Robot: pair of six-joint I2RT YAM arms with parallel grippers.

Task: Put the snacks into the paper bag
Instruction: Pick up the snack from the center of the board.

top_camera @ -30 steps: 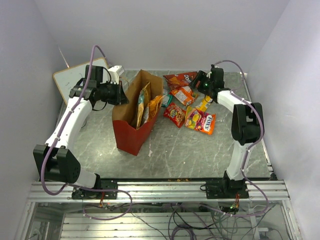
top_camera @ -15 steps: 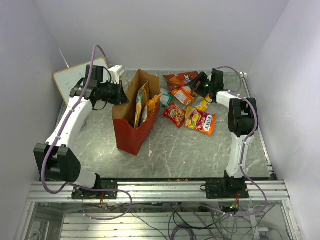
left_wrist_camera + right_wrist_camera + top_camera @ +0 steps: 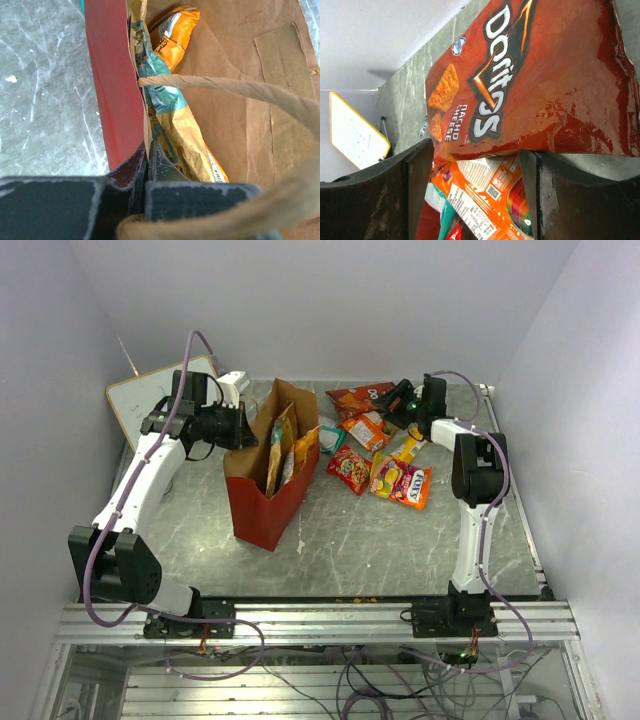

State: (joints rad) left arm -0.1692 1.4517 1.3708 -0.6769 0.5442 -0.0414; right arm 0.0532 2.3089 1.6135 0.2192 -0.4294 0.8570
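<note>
The left wrist view looks inside the paper bag [image 3: 112, 90]: smooth red outside and creased brown kraft within. A twisted paper handle [image 3: 225, 87] crosses it, and a crinkly tan-gold packet [image 3: 170, 130] and an orange packet [image 3: 177, 30] stand upright in it. There the left pincer [image 3: 148, 150] is pinched together on the bag's wall. From overhead, the bag stands on the veined grey desk [image 3: 400, 540]. The right pincer [image 3: 477, 150] is spread apart around the edge of the glossy dark red chip bag [image 3: 530, 85].
</note>
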